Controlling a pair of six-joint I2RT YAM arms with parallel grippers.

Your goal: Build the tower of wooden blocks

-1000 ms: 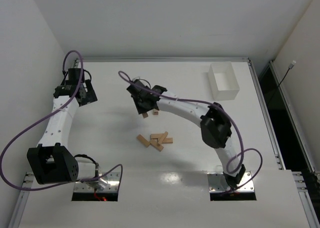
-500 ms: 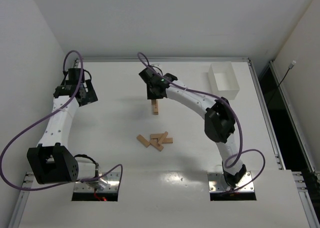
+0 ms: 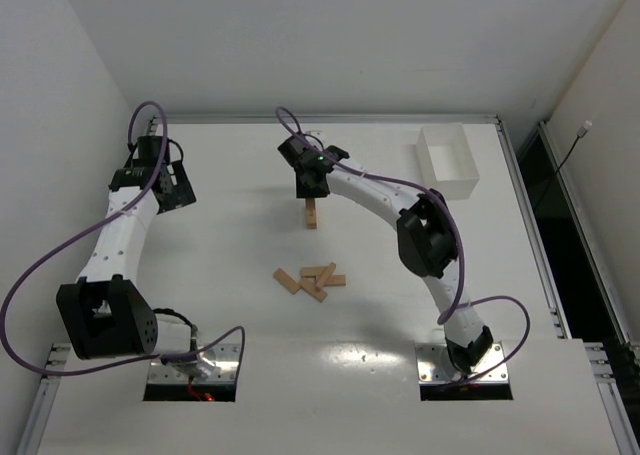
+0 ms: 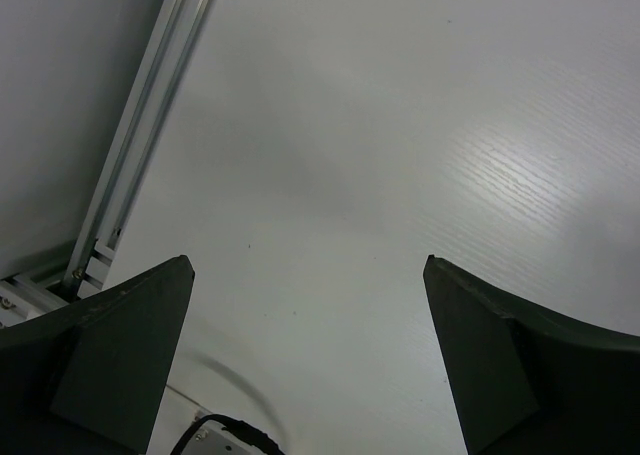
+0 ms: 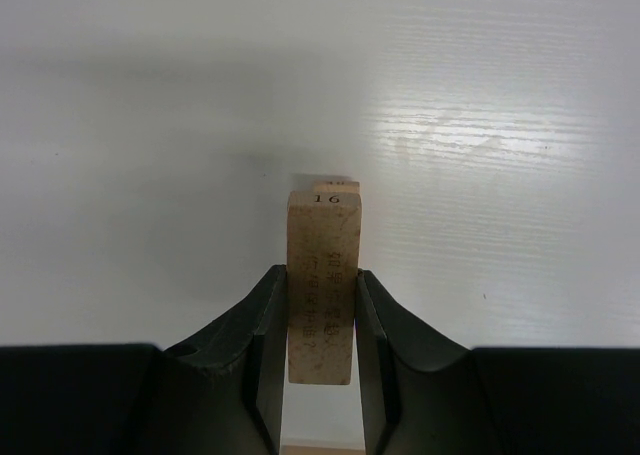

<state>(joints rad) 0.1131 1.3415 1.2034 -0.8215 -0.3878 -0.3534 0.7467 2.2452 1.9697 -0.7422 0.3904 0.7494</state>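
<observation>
Squarely in right tool (image 5: 320, 275), wood block (image 5: 322, 237) (end mark "16")

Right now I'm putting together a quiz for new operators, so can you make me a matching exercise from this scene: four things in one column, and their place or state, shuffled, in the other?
Things
1. left gripper
2. right gripper
3. white bin
4. loose wood blocks

Place or state
A. lying in a small heap near the middle of the table
B. shut on a wood block
C. standing at the far right corner of the table
D. open, with nothing between its fingers

Pairs: 1-D, 2-B, 3-C, 4-A
</observation>
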